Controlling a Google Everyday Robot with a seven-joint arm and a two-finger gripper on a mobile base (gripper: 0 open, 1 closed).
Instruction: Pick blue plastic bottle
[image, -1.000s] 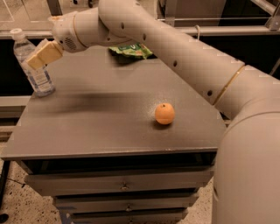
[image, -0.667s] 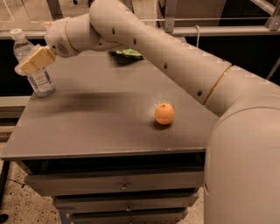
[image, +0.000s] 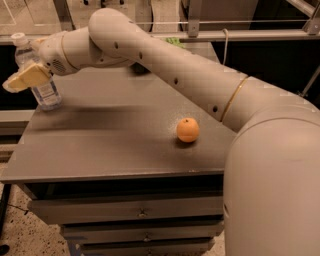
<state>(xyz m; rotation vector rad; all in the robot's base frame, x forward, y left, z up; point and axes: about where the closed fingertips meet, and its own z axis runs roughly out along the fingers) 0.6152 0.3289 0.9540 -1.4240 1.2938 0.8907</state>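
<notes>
The blue plastic bottle (image: 46, 93) stands upright at the table's far left corner, with a white cap and a pale label band. My gripper (image: 24, 78) is at the end of the long white arm, which reaches across the table from the right. The gripper is at the bottle's mid-height and overlaps its left side, covering part of its body. I cannot tell whether it touches the bottle.
An orange (image: 187, 130) lies right of the middle of the grey table (image: 115, 145). A bit of a green snack bag (image: 175, 41) shows behind the arm at the back. Drawers sit below the table's front edge. A metal rail runs behind the table.
The arm has swung further left. The gripper has moved left and slightly down, from beside the bottle's upper part to across its middle. The bottle and orange have not moved.
</notes>
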